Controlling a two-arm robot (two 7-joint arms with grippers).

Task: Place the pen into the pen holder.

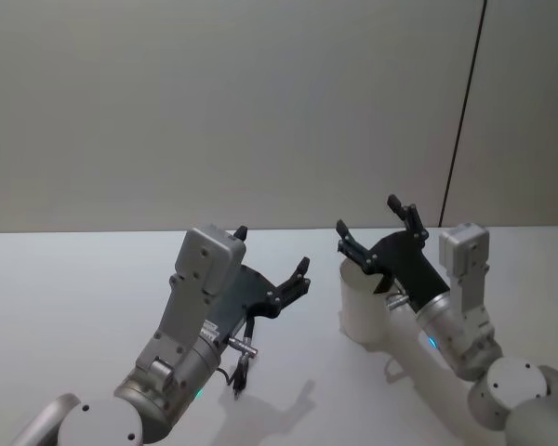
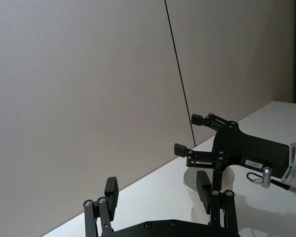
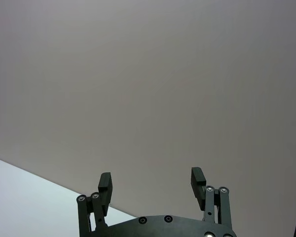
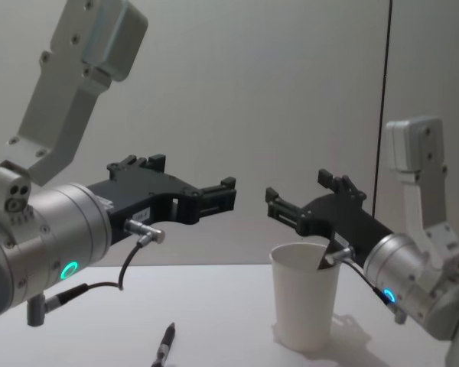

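Pen [image 4: 165, 348] lies ungrasped on the table [image 4: 222, 313] near the paper cup [image 4: 306, 298]; my left gripper [image 1: 272, 249] and right gripper [image 1: 372, 219] hover spread apart, empty.

Pen holder [image 4: 306, 306]: plain white paper cup with a rolled rim, tapering slightly to its base. It stands upright and mouth up on the white worktop [image 4: 76, 306], right of centre.

Pen [image 4: 166, 344]: slim and dark, with a paler grey section. It lies flat out on the worktop, left of the cup and apart from it.

Pen [image 4: 167, 341]; lower end past chest view's edge
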